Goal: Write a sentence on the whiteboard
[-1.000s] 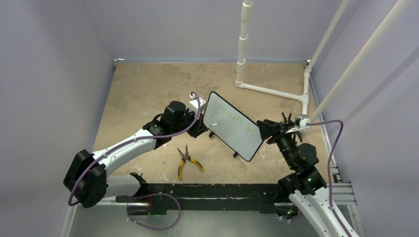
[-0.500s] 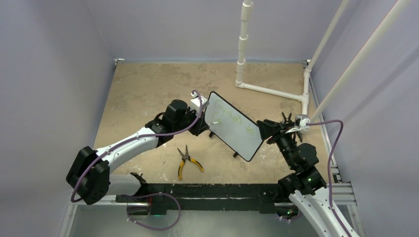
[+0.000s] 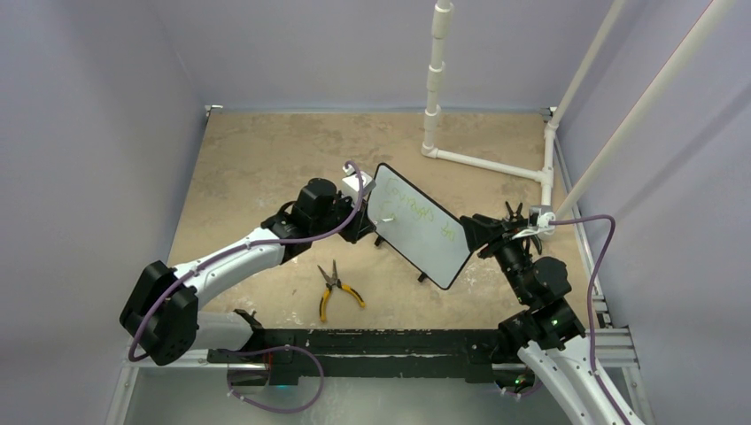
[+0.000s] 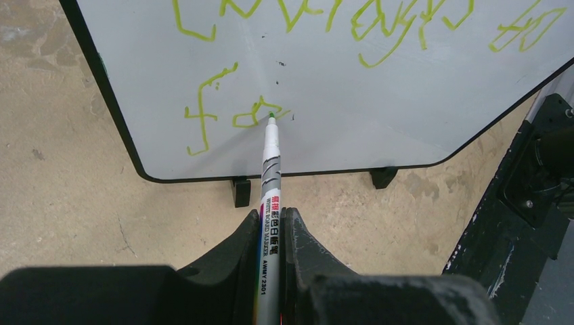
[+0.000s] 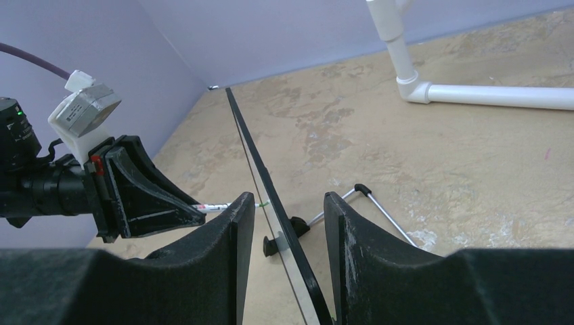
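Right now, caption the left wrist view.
Left gripper holds a marker, tip touching the whiteboard at its second row of green writing.

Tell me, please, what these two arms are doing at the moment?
They are writing on a small board that stands on the table. The left hand is shut on a marker, whose tip touches the board in the second row of green writing. That row has only a couple of characters so far. The right hand is open and straddles the board's far edge, a finger on each side. Pliers lie unused nearby.
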`<state>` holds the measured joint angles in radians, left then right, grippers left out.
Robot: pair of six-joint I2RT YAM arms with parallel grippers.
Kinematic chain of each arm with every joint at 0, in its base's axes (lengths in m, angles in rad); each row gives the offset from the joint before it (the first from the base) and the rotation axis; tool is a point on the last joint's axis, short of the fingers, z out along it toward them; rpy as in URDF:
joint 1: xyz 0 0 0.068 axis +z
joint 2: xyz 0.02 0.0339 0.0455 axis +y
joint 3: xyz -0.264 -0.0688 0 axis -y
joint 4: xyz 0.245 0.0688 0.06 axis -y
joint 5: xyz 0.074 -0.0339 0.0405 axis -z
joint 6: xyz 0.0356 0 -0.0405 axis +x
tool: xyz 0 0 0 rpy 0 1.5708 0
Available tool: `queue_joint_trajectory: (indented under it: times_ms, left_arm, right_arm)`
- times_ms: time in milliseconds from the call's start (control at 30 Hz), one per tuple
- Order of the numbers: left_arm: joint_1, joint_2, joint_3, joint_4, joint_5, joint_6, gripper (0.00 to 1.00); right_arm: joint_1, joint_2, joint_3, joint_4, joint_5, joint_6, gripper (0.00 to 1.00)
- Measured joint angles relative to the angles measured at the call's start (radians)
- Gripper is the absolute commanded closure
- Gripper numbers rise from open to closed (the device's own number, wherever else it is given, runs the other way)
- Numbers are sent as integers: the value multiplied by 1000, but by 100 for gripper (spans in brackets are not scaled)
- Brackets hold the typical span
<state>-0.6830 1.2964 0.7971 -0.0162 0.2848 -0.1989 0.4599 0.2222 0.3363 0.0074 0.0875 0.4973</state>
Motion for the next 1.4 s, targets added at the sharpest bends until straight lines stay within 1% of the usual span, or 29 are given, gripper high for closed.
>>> queue_joint_trajectory:
  times_ms: [1400]
  left_arm:
    - [0, 14, 0, 21, 51, -19, 100]
  right_arm:
    - [0, 0, 0, 0, 0, 0, 55]
